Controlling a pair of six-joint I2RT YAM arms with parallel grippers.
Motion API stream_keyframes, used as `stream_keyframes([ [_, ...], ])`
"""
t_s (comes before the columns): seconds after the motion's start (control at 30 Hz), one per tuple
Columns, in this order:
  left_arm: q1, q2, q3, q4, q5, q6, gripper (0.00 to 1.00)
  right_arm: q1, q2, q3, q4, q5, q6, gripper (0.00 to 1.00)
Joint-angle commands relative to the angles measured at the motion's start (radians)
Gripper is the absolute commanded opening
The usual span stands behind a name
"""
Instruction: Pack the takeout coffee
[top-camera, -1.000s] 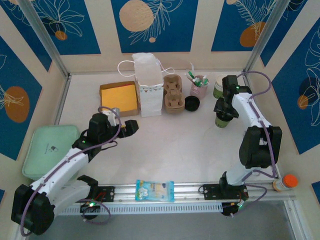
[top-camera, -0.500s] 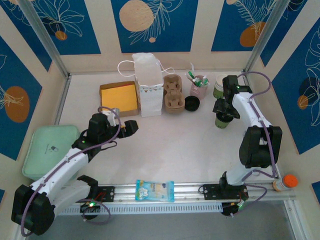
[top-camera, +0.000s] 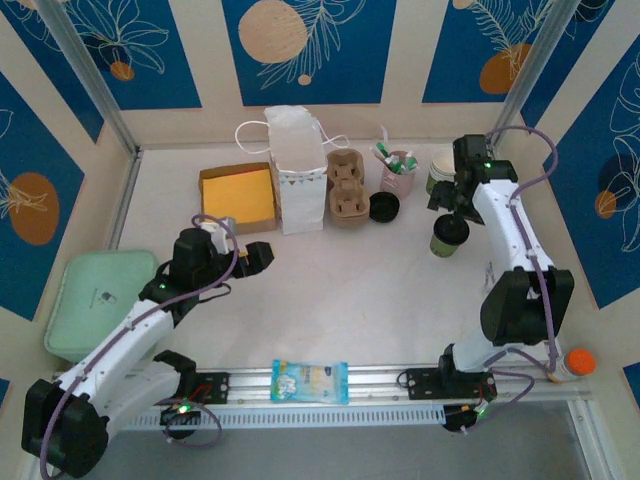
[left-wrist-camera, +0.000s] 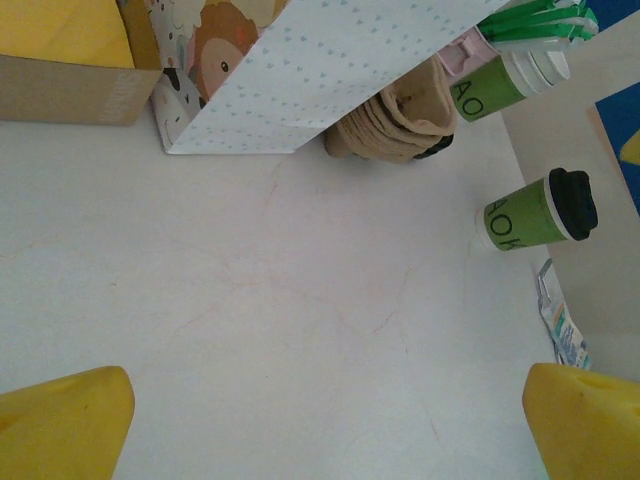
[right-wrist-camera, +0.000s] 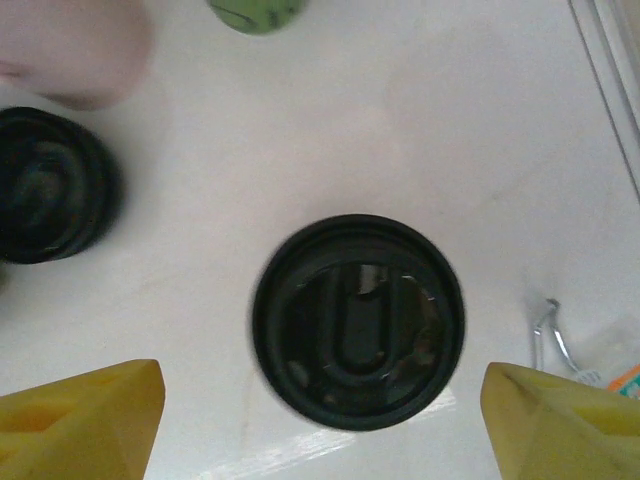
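Note:
Two takeout coffee cups stand at the right. The nearer one (top-camera: 450, 236) is green with a black lid (right-wrist-camera: 358, 320) on it. My right gripper (top-camera: 451, 204) hangs open just above it, its yellow fingers (right-wrist-camera: 82, 420) wide apart on either side of the lid and clear of it. The other cup (top-camera: 440, 170), white-rimmed with a green band and no lid, stands behind it; it is also in the left wrist view (left-wrist-camera: 505, 82). My left gripper (top-camera: 262, 256) is open and empty over bare table at the middle left, with the lidded cup (left-wrist-camera: 535, 210) far ahead of it.
Along the back stand a yellow box (top-camera: 238, 195), a white paper bag (top-camera: 297, 170), a cardboard cup carrier (top-camera: 345, 187), a pink cup of utensils (top-camera: 398, 172) and a loose black lid (top-camera: 384, 207). A green tray (top-camera: 95, 300) lies left, a snack packet (top-camera: 310, 381) at the front rail.
My right gripper has opened wider, let go of the lidded cup and lifted up and back from it. The cup stays upright. The left arm has barely moved.

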Motion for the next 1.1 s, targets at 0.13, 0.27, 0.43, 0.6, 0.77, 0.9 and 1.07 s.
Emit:
stream_keyframes([
  [0.13, 0.02, -0.009, 0.024, -0.008, 0.009, 0.009, 1.0, 0.112, -0.01, 0.064, 0.044, -0.347, 0.045, 0.73],
  [0.27, 0.023, -0.023, 0.022, -0.022, 0.01, 0.01, 1.0, 0.165, 0.086, 0.097, 0.094, -0.434, 0.081, 0.66],
  [0.43, 0.027, -0.061, 0.019, -0.062, -0.005, 0.023, 1.0, 0.184, 0.205, 0.135, 0.153, -0.493, 0.106, 0.55],
  [0.6, 0.034, -0.082, 0.003, -0.073, -0.007, 0.022, 0.99, 0.2, 0.312, 0.195, 0.161, -0.473, 0.107, 0.5],
  [0.77, 0.036, -0.08, -0.005, -0.065, -0.003, 0.018, 0.99, 0.218, 0.382, 0.229, 0.168, -0.459, 0.107, 0.47],
  [0.9, 0.038, -0.079, -0.007, -0.064, 0.0, 0.018, 0.99, 0.222, 0.418, 0.236, 0.183, -0.47, 0.115, 0.46],
  [1.07, 0.043, -0.075, -0.009, -0.06, 0.002, 0.019, 0.99, 0.233, 0.454, 0.255, 0.185, -0.472, 0.116, 0.46],
])
